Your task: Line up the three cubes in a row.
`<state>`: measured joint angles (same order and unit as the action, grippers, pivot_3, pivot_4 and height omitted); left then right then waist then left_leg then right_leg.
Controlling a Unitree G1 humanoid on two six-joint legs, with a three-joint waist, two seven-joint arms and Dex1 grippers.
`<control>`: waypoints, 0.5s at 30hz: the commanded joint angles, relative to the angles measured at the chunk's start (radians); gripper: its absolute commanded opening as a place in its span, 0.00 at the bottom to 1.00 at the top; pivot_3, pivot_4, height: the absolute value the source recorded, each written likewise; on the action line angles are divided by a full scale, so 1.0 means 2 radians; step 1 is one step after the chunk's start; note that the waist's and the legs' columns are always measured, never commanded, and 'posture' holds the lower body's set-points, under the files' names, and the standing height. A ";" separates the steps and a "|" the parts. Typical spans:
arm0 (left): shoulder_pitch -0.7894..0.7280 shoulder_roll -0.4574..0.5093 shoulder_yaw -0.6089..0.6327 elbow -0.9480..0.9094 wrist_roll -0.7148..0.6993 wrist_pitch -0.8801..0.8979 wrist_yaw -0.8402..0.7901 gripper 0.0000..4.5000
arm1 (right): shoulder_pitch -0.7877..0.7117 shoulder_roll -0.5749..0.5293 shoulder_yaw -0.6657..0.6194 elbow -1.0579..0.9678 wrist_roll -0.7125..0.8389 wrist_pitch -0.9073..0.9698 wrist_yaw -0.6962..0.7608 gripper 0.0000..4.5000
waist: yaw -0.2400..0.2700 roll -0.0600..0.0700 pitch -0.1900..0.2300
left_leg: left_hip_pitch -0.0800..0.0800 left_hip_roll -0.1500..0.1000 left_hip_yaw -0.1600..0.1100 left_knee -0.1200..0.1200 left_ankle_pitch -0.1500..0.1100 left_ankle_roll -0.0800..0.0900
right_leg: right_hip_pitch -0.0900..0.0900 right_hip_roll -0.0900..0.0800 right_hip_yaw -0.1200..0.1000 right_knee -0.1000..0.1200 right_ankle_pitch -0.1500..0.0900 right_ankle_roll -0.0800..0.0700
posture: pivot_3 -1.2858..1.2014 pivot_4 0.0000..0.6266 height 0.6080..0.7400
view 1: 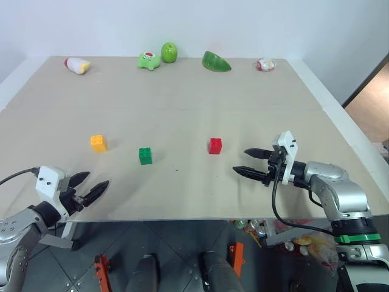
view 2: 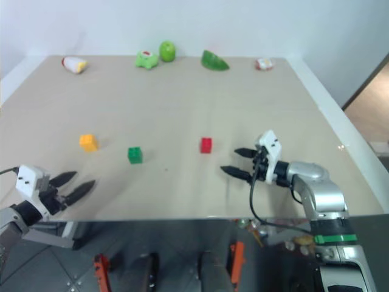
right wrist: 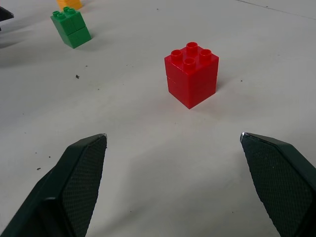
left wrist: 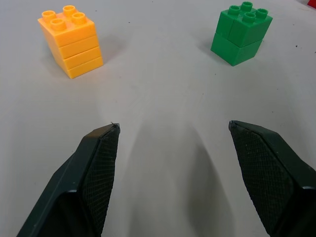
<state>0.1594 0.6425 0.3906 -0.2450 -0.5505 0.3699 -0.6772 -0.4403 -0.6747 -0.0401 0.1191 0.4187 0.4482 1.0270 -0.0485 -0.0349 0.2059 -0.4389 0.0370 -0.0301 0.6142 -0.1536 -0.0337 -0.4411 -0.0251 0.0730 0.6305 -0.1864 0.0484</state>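
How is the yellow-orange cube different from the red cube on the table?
The yellow-orange cube is yellow-orange; the red cube is red. The yellow-orange cube lies toward the robot's left, ahead of the open left gripper; the red cube lies further right, facing the open right gripper. Both are studded, upright, apart from other things and unheld.

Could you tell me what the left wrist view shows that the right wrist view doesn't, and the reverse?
Left wrist view alone: the whole yellow-orange cube, four studs up, ahead of the open left gripper, with the green cube close by.
Right wrist view alone: the whole red cube, standing free ahead of the open right gripper; just a sliver of the yellow-orange cube at its edge.
Both: the green cube, the beige table, and neither gripper touching any cube.
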 commanded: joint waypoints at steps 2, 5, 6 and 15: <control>-0.010 0.009 0.009 -0.032 -0.004 -0.010 -0.010 0.81 | -0.010 0.023 0.003 -0.017 -0.023 0.012 -0.061 1.00 | 0.000 -0.001 0.000 | 0.000 0.000 0.000 0.000 0.000 0.000 | 0.000 0.000 0.000 0.000 0.000 0.000 | 0.52 0.24 0.95; -0.020 0.021 -0.006 -0.061 -0.002 -0.019 -0.035 0.81 | -0.017 0.050 0.013 -0.033 -0.040 0.040 -0.114 1.00 | 0.000 -0.001 -0.001 | 0.000 0.001 0.000 0.000 0.000 0.000 | 0.000 0.001 0.000 0.000 0.000 0.000 | 0.52 0.24 0.95; -0.021 0.025 -0.013 -0.071 0.002 -0.023 -0.045 0.81 | -0.019 0.056 0.018 -0.042 -0.043 0.051 -0.126 1.00 | 0.000 -0.001 0.000 | 0.000 0.001 0.000 0.000 0.000 0.000 | 0.000 0.001 0.000 0.000 0.000 0.000 | 0.52 0.24 0.95; -0.046 0.041 -0.060 -0.110 0.019 -0.021 -0.061 0.81 | -0.057 0.110 0.053 -0.070 -0.080 0.129 -0.216 1.00 | 0.000 -0.001 0.000 | 0.000 0.001 0.001 0.001 0.000 0.000 | 0.000 0.001 0.001 0.000 0.001 0.000 | 0.52 0.24 0.95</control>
<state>0.0751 0.7130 0.2668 -0.4315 -0.5170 0.3347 -0.7960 -0.5323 -0.4591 0.0673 0.0230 0.2663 0.6885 0.6187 -0.0493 -0.0360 0.2052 -0.4387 0.0397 -0.0275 0.6158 -0.1536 -0.0338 -0.4411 -0.0226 0.0751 0.6310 -0.1848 0.0492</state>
